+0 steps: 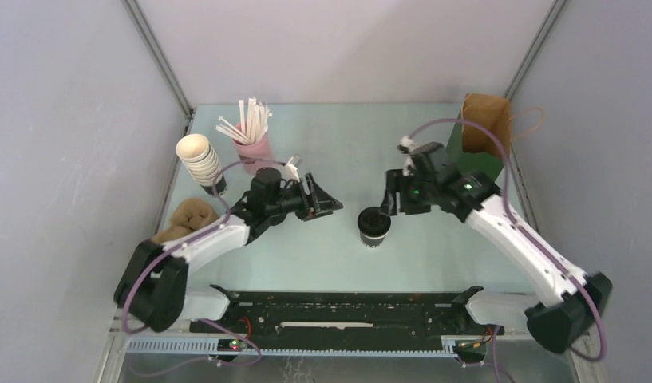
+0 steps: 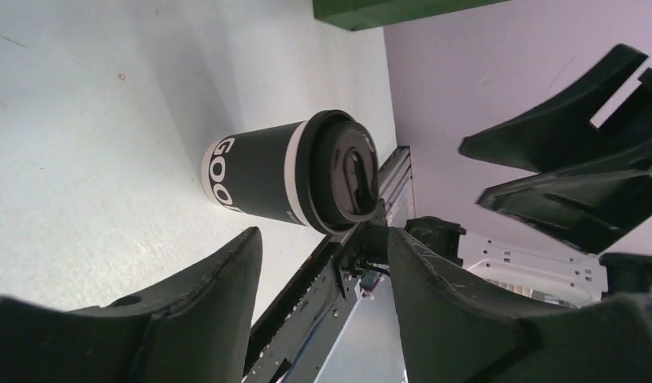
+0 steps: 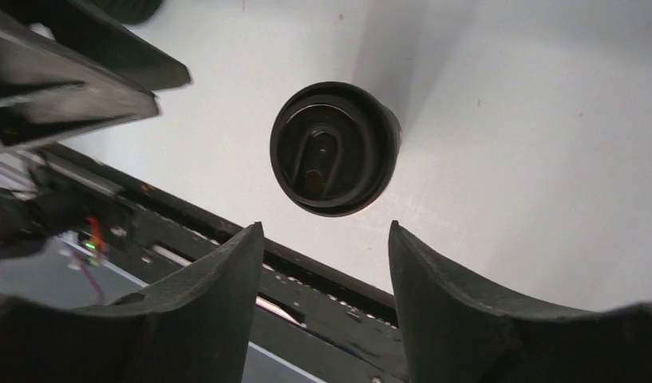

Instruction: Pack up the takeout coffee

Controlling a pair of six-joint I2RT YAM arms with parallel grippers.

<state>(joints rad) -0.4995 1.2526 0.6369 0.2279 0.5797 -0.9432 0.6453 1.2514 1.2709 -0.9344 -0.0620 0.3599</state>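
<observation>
The takeout coffee [image 1: 374,226], a small dark cup with a black lid, stands upright in the middle of the table. It shows in the left wrist view [image 2: 294,174] and, lid-on, in the right wrist view [image 3: 335,149]. My left gripper [image 1: 332,205] is open and empty, just left of the cup, apart from it. My right gripper [image 1: 389,204] is open and empty, just above and right of the cup, not touching it. The brown paper bag [image 1: 486,132] with a green front stands at the back right.
A stack of lidless cups [image 1: 199,159] and a pink holder of white sticks [image 1: 252,137] stand at the back left. A brown cloth-like lump [image 1: 187,217] lies at the left edge. A black rail [image 1: 346,309] runs along the table's near edge.
</observation>
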